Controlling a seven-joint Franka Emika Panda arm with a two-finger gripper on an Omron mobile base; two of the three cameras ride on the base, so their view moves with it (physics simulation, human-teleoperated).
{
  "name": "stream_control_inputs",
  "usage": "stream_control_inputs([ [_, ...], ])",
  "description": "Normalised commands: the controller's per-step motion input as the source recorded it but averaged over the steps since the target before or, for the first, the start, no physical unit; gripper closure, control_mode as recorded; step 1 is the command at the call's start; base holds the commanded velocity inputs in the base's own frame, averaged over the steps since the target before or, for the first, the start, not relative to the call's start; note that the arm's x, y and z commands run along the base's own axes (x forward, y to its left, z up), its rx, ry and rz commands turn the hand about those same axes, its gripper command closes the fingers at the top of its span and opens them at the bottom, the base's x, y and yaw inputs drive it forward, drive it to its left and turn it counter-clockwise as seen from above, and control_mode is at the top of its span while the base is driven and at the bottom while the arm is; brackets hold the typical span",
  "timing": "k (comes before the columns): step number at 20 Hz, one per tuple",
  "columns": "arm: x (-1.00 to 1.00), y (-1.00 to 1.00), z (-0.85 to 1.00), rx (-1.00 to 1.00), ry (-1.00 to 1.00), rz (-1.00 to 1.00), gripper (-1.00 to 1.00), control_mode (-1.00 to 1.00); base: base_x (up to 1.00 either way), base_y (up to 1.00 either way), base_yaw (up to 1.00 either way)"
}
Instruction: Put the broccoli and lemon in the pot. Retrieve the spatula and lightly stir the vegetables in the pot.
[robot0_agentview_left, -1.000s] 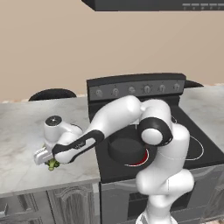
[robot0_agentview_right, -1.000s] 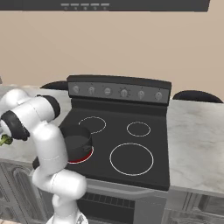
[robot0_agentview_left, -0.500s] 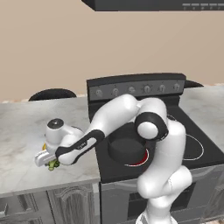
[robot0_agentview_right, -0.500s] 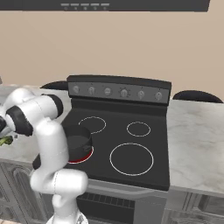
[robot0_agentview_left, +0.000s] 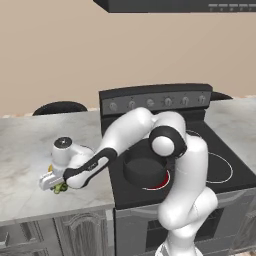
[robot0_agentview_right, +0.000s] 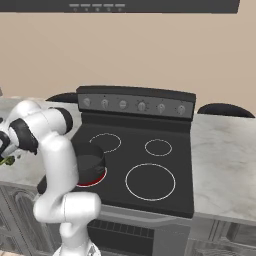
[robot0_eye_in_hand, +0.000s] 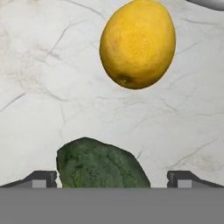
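My gripper (robot0_eye_in_hand: 111, 179) is open and low over the marble counter (robot0_agentview_left: 25, 150) left of the stove. The dark green broccoli (robot0_eye_in_hand: 103, 164) lies on the counter between the two fingertips (robot0_eye_in_hand: 41, 178), with a gap on each side. The yellow lemon (robot0_eye_in_hand: 138, 43) rests just beyond it, untouched. From the left base the gripper (robot0_agentview_left: 52, 181) covers most of the broccoli (robot0_agentview_left: 61, 188). The dark pot (robot0_agentview_left: 145, 167) stands on the stove's front left burner, to the right of the hand, and shows again as the pot (robot0_agentview_right: 90, 167). The spatula's edge shows at the top right of the hand view.
The black stove (robot0_agentview_right: 150, 150) has a red glow under the pot and three other ringed burners. Dark round objects (robot0_agentview_left: 60, 107) (robot0_agentview_right: 225, 109) sit at the back of the counter on both sides. The counter's front edge (robot0_agentview_left: 55, 207) runs in front of the broccoli.
The hand has eased slightly down and leftward over the broccoli, and the arm's elbow has shifted. The jaws have stayed open, and broccoli and lemon have not moved.
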Motion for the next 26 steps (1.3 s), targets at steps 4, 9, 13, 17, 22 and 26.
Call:
stream_control_inputs([
  [4,0.0,0.09,-0.26,0.03,0.04,0.0,1.0,-1.0,0.0,0.0,0.0],
  [9,-0.08,0.04,-0.3,0.03,0.21,0.0,1.0,-1.0,0.0,0.0,0.0],
  [13,-0.2,0.0,-0.11,0.04,0.11,0.0,1.0,-1.0,0.0,0.0,0.0],
  [17,-0.32,-0.12,0.15,0.01,0.0,-0.02,1.0,-1.0,0.0,0.0,0.0],
  [22,-0.49,-0.31,0.46,0.0,-0.15,-0.01,1.0,-1.0,0.0,0.0,0.0],
  [26,-0.41,-0.4,0.51,0.0,-0.27,-0.01,1.0,-1.0,0.0,0.0,0.0],
])
